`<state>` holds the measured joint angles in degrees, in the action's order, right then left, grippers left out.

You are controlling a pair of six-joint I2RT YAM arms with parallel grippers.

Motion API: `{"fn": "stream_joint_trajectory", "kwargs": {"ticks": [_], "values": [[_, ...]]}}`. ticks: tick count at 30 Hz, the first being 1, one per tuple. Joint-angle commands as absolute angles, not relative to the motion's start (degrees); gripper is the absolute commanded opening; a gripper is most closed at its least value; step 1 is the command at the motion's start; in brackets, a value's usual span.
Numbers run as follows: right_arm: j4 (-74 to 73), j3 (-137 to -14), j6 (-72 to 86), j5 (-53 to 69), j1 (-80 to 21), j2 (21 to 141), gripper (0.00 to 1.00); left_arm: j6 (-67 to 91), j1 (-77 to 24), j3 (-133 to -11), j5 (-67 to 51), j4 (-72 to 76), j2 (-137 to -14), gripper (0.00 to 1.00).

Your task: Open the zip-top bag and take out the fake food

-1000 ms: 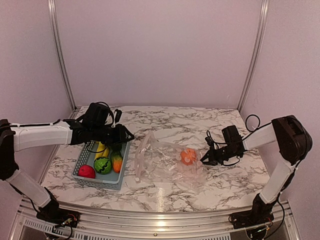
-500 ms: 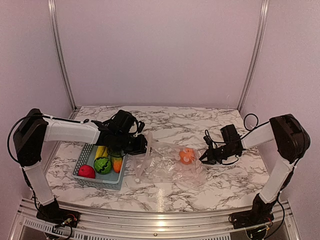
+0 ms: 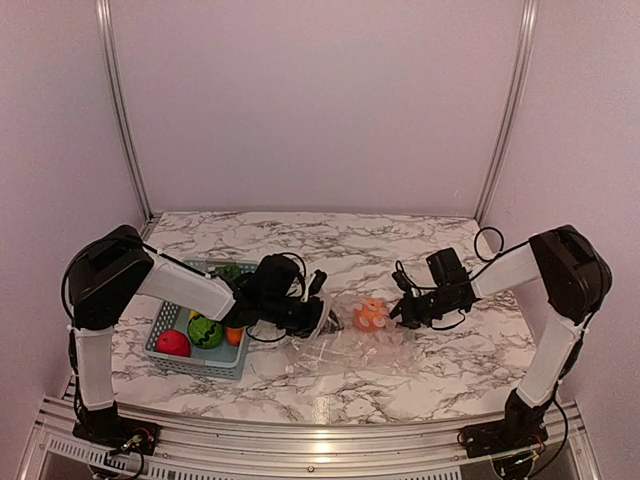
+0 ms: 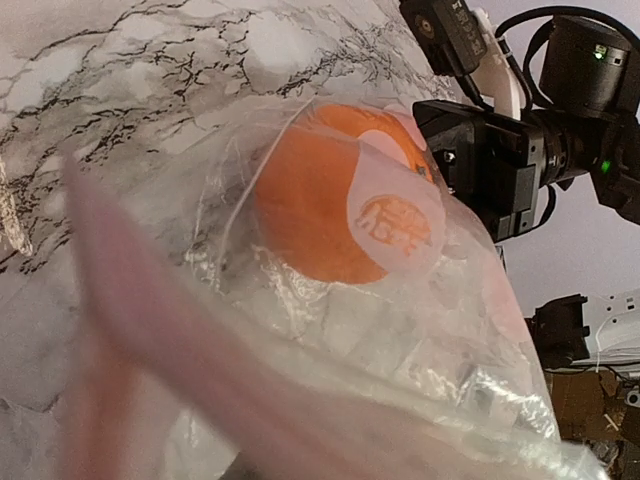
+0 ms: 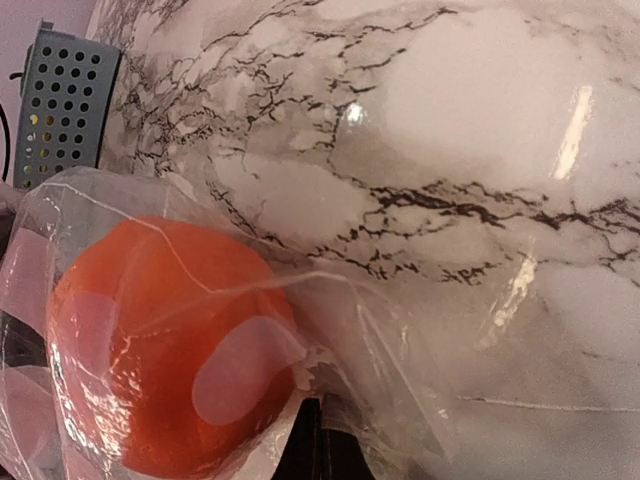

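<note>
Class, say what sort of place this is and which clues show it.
Probably a robot lab test cell: plain walls framed by aluminium rails, arms bolted to a marble-patterned table, toy food in a basket.

No legible text; only blurred orange print on a white patch of the zip-top bag.

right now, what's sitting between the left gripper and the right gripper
The orange, inside the clear zip-top bag, which spans the gap between the left gripper and the right gripper. The top external view shows it best.
</note>
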<state>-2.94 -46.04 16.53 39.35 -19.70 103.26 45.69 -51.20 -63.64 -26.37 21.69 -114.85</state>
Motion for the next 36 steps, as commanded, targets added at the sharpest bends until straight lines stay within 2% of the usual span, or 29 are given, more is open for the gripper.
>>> {"fn": "stream_joint_trajectory", "kwargs": {"ticks": [1,6,12,19,27,33,36], "values": [[-7.4,-43.0,18.1,34.3,-22.7,106.4,0.00,47.7,-52.3,-65.6,-28.4,29.7,-119.9,0.29],[-6.9,-42.3,19.5,34.3,-24.8,106.0,0.00,49.7,-53.3,-66.6,-29.2,35.0,-122.9,0.35],[-6.2,-41.6,20.3,35.4,-27.0,105.0,0.00,50.6,-54.2,-66.5,-27.6,38.3,-123.5,0.61],[-7.7,-42.7,18.4,37.1,-30.8,103.9,0.00,50.1,-54.2,-66.7,-24.6,37.4,-122.8,0.78],[-5.1,-44.2,18.5,41.7,-32.8,101.6,0.00,48.3,-54.8,-70.7,-25.1,31.5,-125.1,0.83],[-4.9,-45.0,17.0,43.4,-32.8,99.7,0.00,47.0,-54.8,-72.5,-25.5,26.2,-125.5,0.91],[-5.4,-44.4,15.8,42.7,-32.9,98.0,0.00,45.6,-54.3,-73.3,-24.3,21.2,-125.4,0.89]]}}
